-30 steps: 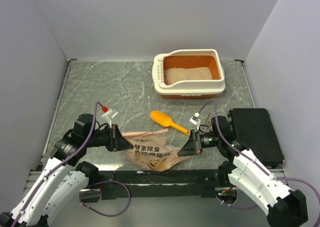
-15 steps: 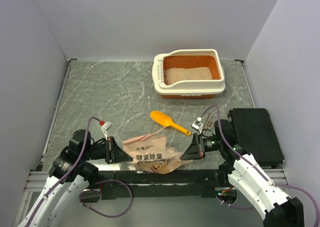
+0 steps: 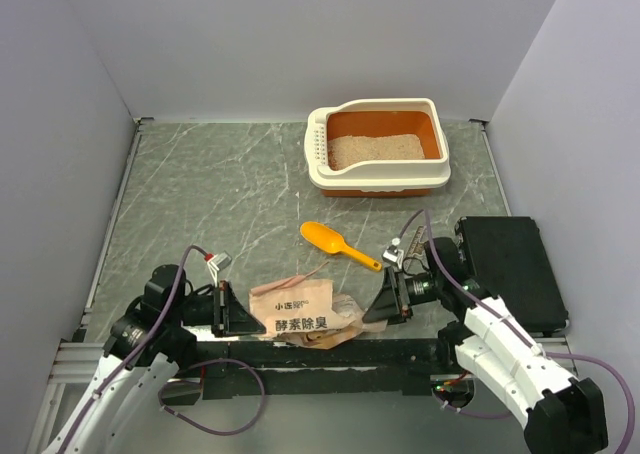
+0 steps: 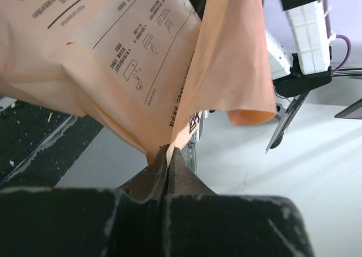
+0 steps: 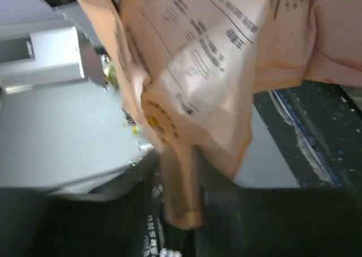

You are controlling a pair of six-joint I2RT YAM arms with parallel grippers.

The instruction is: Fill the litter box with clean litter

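Now | marble table point(image 3: 220, 194), white walls point(image 3: 300, 34) | left end effector point(image 4: 168, 155) pinching bag point(image 4: 141, 59) | right end effector point(image 5: 181, 155): grip unclear

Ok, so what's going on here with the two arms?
Both arms are at the near edge of the table with the bag between them. The left gripper is shut on one edge of it; the other edge sits between the fingers of the right gripper, though that grip is unclear. The litter box at the back holds some litter. The scoop lies mid-table.
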